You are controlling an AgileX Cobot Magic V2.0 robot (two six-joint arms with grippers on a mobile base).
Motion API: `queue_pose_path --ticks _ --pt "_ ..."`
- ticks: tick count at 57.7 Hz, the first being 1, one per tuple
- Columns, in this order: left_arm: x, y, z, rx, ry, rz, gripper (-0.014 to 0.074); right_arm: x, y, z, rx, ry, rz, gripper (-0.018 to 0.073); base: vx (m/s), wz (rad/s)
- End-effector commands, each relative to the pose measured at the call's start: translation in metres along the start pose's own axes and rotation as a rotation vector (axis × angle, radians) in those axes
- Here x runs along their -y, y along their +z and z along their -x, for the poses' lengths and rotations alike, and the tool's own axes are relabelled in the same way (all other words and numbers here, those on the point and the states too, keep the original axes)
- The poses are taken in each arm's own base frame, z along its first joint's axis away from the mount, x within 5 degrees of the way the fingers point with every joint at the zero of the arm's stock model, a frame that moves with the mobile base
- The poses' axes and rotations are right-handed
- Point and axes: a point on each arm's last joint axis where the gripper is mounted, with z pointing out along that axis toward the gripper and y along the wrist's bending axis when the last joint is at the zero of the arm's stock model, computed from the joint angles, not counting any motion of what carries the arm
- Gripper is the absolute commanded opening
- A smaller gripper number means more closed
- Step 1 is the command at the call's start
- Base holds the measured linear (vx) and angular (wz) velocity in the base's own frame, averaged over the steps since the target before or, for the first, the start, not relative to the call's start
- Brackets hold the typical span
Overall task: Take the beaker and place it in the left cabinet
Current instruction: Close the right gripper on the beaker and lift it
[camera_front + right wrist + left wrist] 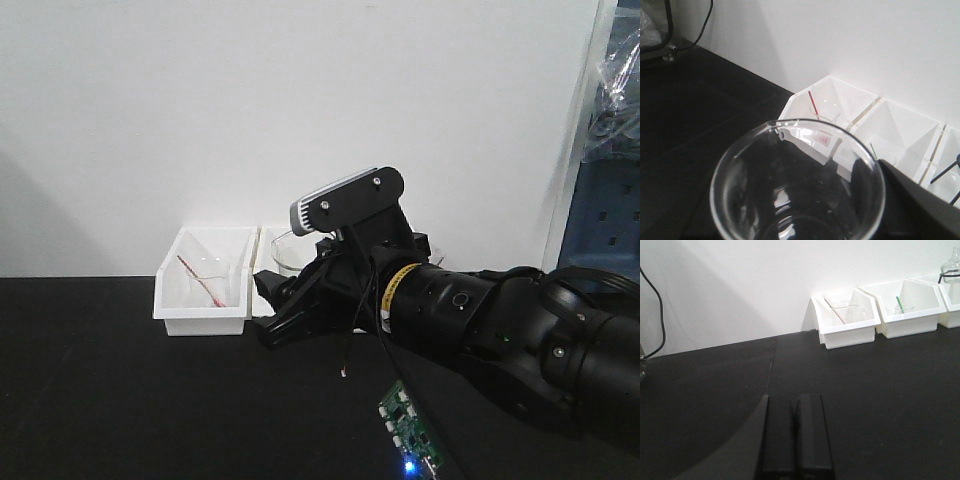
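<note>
The beaker (797, 190), clear glass with nothing inside, fills the lower part of the right wrist view, its flared rim facing the camera. My right gripper (275, 315) is shut on it, and one dark finger (912, 205) presses against its right side. The other finger is hidden behind the glass. In the front view the gripper hangs well above the black table, in front of the white trays. My left gripper (792, 399) is shut with nothing in it, low over the black table (880, 405). The left cabinet is out of view.
White trays (845, 322) stand in a row along the back wall. One holds a beaker with a red rod (205, 275), another a beaker with a green rod (900, 305). A necked flask (951, 267) stands further right. Grey and blue shelving (605, 220) stands at the right edge. A circuit board (405, 430) is near the front.
</note>
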Motion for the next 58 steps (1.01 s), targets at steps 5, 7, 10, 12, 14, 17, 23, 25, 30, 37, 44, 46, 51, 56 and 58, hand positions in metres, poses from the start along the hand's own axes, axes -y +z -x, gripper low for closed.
queue_pose_path --ticks 5,7,10,12,14,17,23,25,30,37,44,46,51,56,58 --pt "-0.0015 -0.0023 0.0137 0.11 -0.007 0.01 -0.0006 0.0006 -0.016 0.0298 0.135 0.0 0.018 0.0155 0.0 0.0" --pt "-0.0015 -0.0023 0.0137 0.11 -0.007 0.01 -0.0006 0.0006 -0.016 0.0298 0.135 0.0 0.018 0.0155 0.0 0.0" --pt "-0.0015 -0.0023 0.0137 0.11 -0.007 0.01 -0.0006 0.0006 -0.016 0.0298 0.135 0.0 0.018 0.0155 0.0 0.0" --pt "-0.0015 -0.0023 0.0137 0.11 -0.007 0.01 -0.0006 0.0006 -0.016 0.0298 0.135 0.0 0.018 0.0155 0.0 0.0" --pt "-0.0015 -0.0023 0.0137 0.11 -0.007 0.01 -0.0006 0.0006 -0.016 0.0298 0.135 0.0 0.018 0.0155 0.0 0.0" --pt "-0.0015 -0.0023 0.0137 0.11 -0.007 0.01 -0.0006 0.0006 -0.016 0.0298 0.135 0.0 0.018 0.0155 0.0 0.0" --pt "-0.0015 -0.0023 0.0137 0.11 -0.007 0.01 -0.0006 0.0006 -0.016 0.0298 0.135 0.0 0.018 0.0155 0.0 0.0" --pt "-0.0015 -0.0023 0.0137 0.11 -0.007 0.01 -0.0006 0.0006 -0.016 0.0298 0.135 0.0 0.018 0.0155 0.0 0.0" --pt "-0.0015 -0.0023 0.0137 0.11 -0.007 0.01 -0.0006 0.0006 -0.016 0.0298 0.135 0.0 0.018 0.0155 0.0 0.0" --pt "-0.0015 -0.0023 0.0137 0.11 -0.007 0.01 -0.0006 0.0006 -0.016 0.0298 0.135 -0.001 0.018 0.0155 0.0 0.0" --pt "-0.0015 -0.0023 0.0137 0.11 -0.007 0.01 -0.0006 0.0006 -0.016 0.0298 0.135 -0.001 0.018 0.0155 0.0 0.0" --pt "-0.0015 -0.0023 0.0137 0.11 -0.007 0.01 -0.0006 0.0006 -0.016 0.0298 0.135 -0.001 0.018 0.0155 0.0 0.0" --pt "-0.0015 -0.0023 0.0137 0.11 -0.007 0.01 -0.0006 0.0006 -0.016 0.0298 0.135 -0.001 0.018 0.0155 0.0 0.0" --pt "-0.0015 -0.0023 0.0137 0.11 -0.007 0.01 -0.0006 0.0006 -0.016 0.0298 0.135 -0.001 0.018 0.0155 0.0 0.0" --pt "-0.0015 -0.0023 0.0137 0.11 -0.007 0.01 -0.0006 0.0006 -0.016 0.0298 0.135 -0.001 0.018 0.0155 0.0 0.0"
